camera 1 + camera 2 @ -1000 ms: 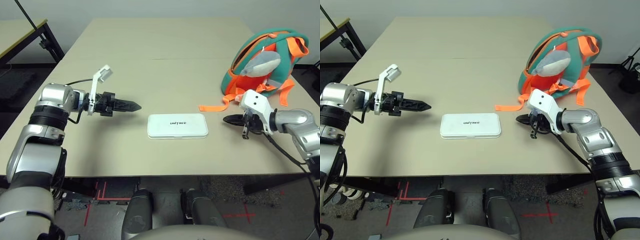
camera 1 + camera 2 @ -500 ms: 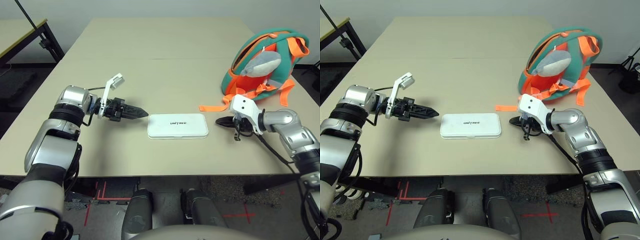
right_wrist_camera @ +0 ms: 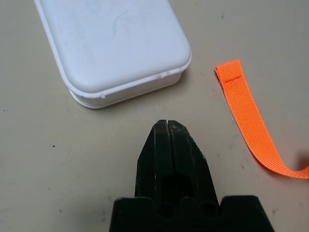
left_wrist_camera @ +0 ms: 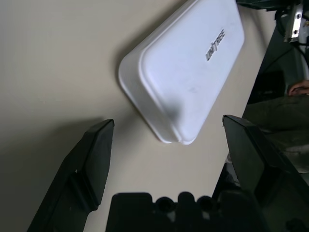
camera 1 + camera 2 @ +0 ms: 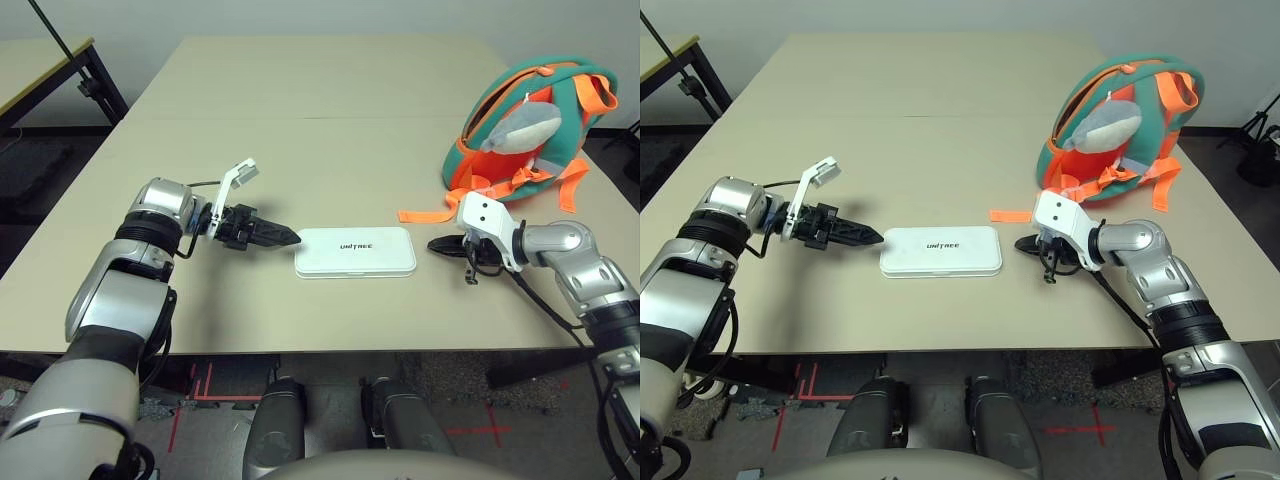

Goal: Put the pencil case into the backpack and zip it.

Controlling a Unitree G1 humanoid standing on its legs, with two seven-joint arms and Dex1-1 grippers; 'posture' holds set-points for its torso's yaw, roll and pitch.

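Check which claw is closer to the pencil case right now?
Left. The left claw, fingers open, has its tips right at the left end of the pencil case. The right claw, shut, sits off the case's right end with a visible gap.

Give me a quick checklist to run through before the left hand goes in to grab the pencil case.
1. Left hand open: ok, fingers spread wide.
2. Left hand lined up with the pencil case: ok, the case's near end faces the gap between the fingers.
3. Pencil case free to lift: ok, flat on the table, nothing on it.
4. Right hand clear of the case: ok, shut, just off its other end, not touching.
5. Orange strap clear of the case: ok, lies apart.
6. Backpack open to receive the case: cannot tell.
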